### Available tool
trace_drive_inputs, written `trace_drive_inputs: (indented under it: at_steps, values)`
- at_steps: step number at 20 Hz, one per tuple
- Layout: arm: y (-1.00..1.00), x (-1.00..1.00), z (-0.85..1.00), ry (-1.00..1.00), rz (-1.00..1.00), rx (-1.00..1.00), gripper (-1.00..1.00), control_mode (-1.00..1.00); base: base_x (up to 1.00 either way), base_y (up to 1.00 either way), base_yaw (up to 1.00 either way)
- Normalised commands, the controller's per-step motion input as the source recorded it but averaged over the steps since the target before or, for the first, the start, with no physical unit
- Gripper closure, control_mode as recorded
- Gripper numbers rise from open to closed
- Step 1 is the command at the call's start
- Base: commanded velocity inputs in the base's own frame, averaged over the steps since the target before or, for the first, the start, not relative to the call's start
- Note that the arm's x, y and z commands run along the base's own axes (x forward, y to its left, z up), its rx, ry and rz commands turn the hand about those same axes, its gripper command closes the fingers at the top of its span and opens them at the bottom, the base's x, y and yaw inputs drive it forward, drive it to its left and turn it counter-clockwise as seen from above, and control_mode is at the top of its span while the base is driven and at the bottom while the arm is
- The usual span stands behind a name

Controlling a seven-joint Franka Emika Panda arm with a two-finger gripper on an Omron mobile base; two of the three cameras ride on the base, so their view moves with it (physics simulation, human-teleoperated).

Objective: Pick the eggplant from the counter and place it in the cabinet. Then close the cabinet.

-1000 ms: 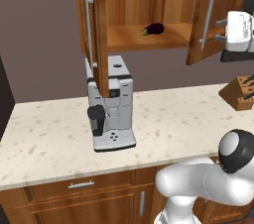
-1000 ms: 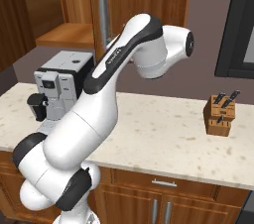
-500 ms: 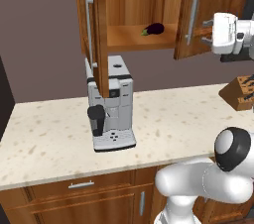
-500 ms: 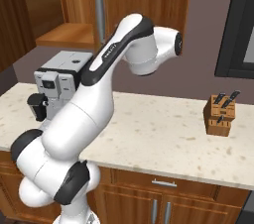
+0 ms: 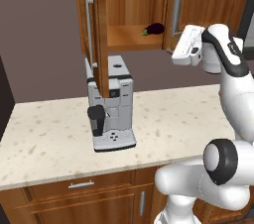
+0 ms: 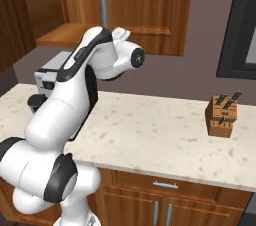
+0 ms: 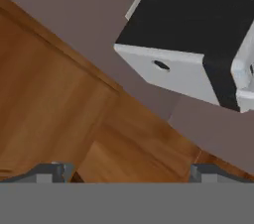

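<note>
Closing the cabinet (image 5: 129,10): eggplant (image 5: 155,29) lay on its shelf, right door nearly shut. Fingers (image 7: 49,171) stood wide, empty, beside that door. Probably needed next: left door swung closed.

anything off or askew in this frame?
Nothing spilled or damaged. The eggplant lies on the cabinet shelf. The left door stands wide open, its edge hanging in front of the coffee machine; the right door is nearly shut. The knife block stands upright on the counter.
</note>
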Motion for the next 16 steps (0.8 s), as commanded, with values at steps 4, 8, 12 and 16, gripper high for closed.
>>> trace_drive_inputs:
  at_steps: [4, 8, 12, 16]
  values:
    - [0.25, 1.00, -0.37, 0.00, -0.23, 0.00, -1.00, -1.00, 0.00, 0.00, 0.00]
    - [0.02, 1.00, -0.08, 0.00, -0.19, 0.00, -1.00, -1.00, 0.00, 0.00, 0.00]
    - [0.00, 1.00, 0.00, 0.06, -0.12, 0.04, -1.00, -1.00, 0.00, 0.00, 0.00]
    - [0.00, 0.89, -0.27, 0.18, -0.09, 0.02, -1.00, -1.00, 0.00, 0.00, 0.00]
